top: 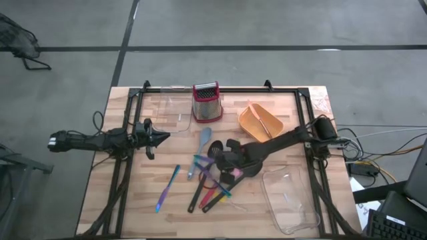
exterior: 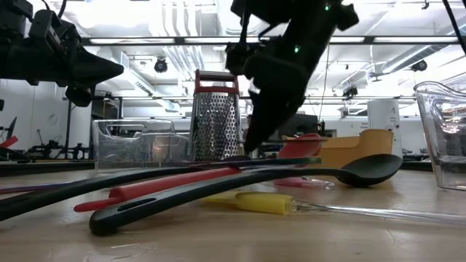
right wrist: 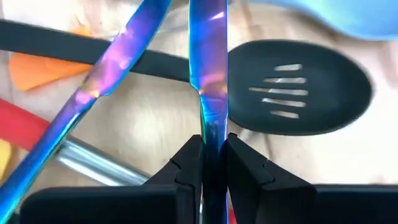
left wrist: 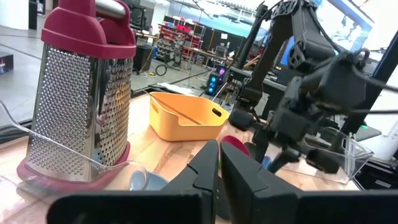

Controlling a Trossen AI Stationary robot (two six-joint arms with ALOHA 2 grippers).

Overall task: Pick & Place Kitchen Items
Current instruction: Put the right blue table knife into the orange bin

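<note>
We list: right claw (right wrist: 213, 163), pinched shut on an iridescent blue utensil (right wrist: 208, 68) in the utensil heap just in front of the steel grater (top: 206, 102); slotted black spoon (right wrist: 297, 87) beside it; left claw (left wrist: 219, 168), closed and empty, hovering left of the grater over the desk (top: 133, 200)

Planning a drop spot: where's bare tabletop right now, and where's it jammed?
Bare wood: front-left corner, left of the slim blue-purple utensil; not between the red-topped steel grater and the idle left claw, where a clear plastic tray sits. Crowded: centre, where the right claw grips an iridescent blue utensil amid black spoons.
</note>
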